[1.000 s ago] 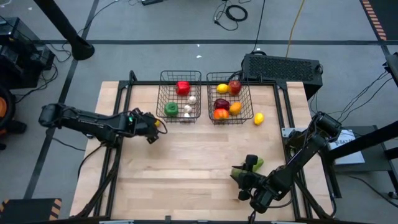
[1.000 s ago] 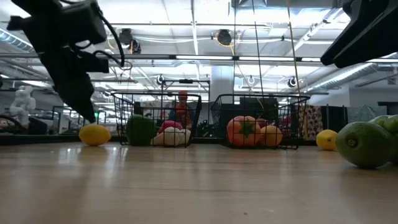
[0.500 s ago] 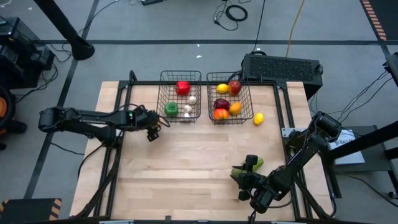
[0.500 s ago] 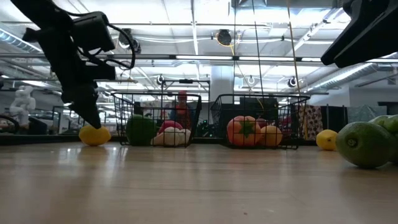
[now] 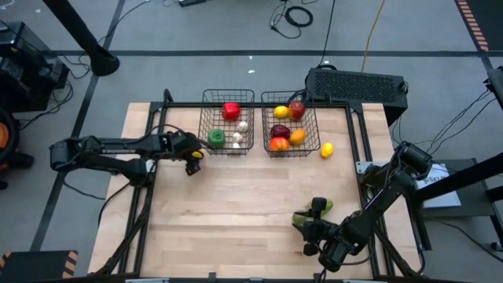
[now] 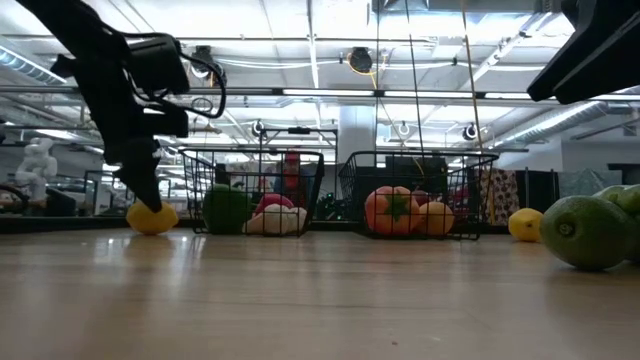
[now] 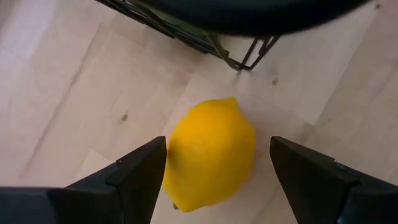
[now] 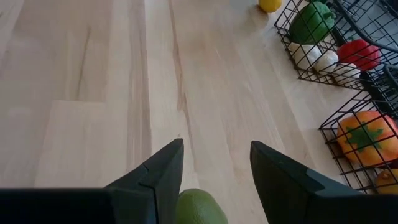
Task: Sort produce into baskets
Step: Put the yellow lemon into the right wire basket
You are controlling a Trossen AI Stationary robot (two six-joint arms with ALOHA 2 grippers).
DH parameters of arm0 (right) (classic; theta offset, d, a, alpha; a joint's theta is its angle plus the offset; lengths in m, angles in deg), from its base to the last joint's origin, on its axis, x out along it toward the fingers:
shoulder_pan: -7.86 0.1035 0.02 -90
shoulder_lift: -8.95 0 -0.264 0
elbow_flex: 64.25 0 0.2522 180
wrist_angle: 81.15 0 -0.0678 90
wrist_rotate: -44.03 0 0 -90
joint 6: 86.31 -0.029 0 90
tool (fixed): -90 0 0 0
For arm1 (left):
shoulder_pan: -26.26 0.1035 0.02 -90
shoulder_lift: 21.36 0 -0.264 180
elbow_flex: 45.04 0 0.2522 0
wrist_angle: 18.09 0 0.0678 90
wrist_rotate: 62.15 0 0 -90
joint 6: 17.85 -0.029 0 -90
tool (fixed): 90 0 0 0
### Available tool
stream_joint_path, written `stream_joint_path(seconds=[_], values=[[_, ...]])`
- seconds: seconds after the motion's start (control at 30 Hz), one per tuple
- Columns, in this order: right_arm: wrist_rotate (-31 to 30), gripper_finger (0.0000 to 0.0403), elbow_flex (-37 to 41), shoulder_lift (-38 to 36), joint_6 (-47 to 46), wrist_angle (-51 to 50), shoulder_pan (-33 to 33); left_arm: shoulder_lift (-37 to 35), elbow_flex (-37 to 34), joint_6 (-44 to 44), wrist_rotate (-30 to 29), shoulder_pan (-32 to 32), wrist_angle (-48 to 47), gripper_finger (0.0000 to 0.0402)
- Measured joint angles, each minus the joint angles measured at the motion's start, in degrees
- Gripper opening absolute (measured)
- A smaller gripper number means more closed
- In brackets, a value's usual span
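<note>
Apparently unlabelled lemon, baskets.

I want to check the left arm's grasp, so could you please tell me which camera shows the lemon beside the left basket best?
The left wrist view: the lemon fills the picture between the open left end effector. The high view shows only a yellow speck under the arm; the low view shows it partly behind a finger; the right wrist view shows it far off.

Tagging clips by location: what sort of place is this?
Likely a robotics lab or workshop: exposed ceiling lights and ducts, loose cables on grey floor, and a wooden table fitted with robot arms.
</note>
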Motion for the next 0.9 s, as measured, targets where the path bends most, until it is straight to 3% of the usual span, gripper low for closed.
stream_joint_path(seconds=[0.73, 0.9], values=[[1.53, 0.0178, 0.0, 0.0, -1.01, 0.44, 0.32, 6.55, 0.15, 5.52, 4.1, -2.9, 1.76, 0.0292], [1.51, 0.0178, 0.0, 0.0, -1.0, 0.42, 0.33, 6.55, 0.15, 7.93, 4.1, -4.9, 1.4, 0.0271]])
